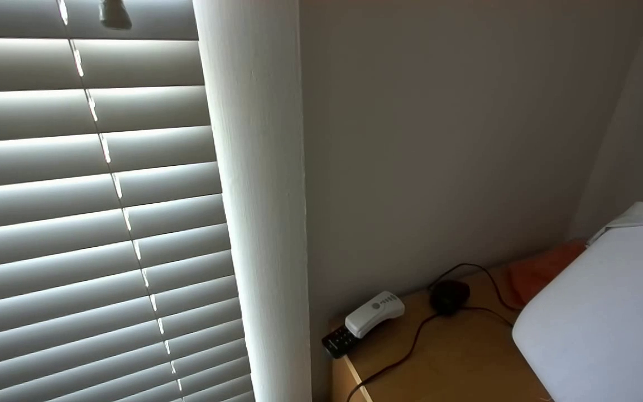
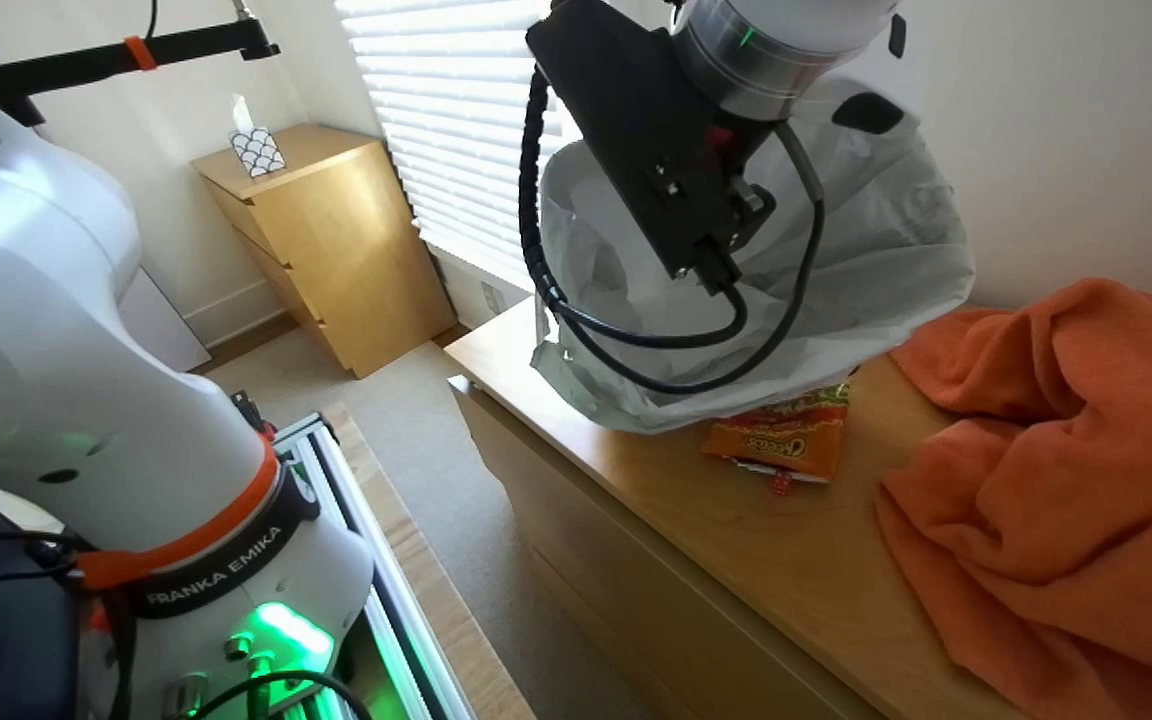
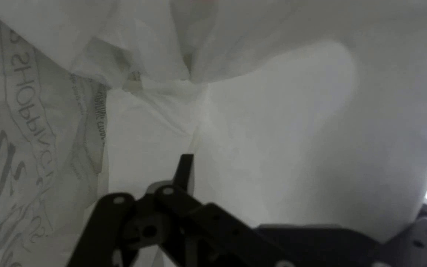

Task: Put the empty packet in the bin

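The packet is orange with "Cheetos" lettering. It lies on the wooden dresser top, partly hidden under the overhang of the bin's liner. The white bin stands tilted at the right of an exterior view. In an exterior view its whitish liner hangs over the rim and its mouth faces the arm. My gripper is open, its fingers wide apart in the wrist view, with nothing visible between them. The liner's inside fills the space in front of it. In the exterior views the fingertips are hidden or out of view.
An orange cloth lies beside the packet on the dresser top. A white remote on a black remote and a black puck with a cord lie near the wall. A window blind is close by.
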Motion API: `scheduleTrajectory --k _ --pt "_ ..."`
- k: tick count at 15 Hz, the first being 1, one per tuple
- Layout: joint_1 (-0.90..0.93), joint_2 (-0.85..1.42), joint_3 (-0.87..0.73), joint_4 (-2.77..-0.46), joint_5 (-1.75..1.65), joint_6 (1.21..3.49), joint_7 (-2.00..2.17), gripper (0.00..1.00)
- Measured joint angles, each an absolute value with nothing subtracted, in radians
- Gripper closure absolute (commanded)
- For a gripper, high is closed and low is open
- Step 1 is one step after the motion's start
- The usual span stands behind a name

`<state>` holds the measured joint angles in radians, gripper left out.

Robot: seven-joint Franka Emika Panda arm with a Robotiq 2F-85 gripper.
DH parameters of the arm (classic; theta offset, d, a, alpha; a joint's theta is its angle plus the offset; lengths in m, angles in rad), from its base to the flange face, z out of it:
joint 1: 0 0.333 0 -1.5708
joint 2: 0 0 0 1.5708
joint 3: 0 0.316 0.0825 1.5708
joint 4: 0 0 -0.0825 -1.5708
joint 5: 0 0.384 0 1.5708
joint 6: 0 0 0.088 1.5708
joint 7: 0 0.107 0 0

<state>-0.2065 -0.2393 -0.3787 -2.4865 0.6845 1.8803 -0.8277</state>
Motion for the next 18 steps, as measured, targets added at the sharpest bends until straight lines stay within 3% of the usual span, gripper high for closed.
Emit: scheduleTrajectory --k 6,7,8,18 --pt "-0.223 -0.225 -0.370 -2.486 0.744 1.917 -0.772 0.00" --pt "-0.226 -0.225 -0.364 -2.486 0.744 1.934 -0.758 0.25" --pt "-0.227 -0.225 -0.360 -2.486 0.744 1.949 -0.746 0.26" --pt "-0.227 -0.226 -0.358 -2.476 0.810 1.890 -0.755 0.99"
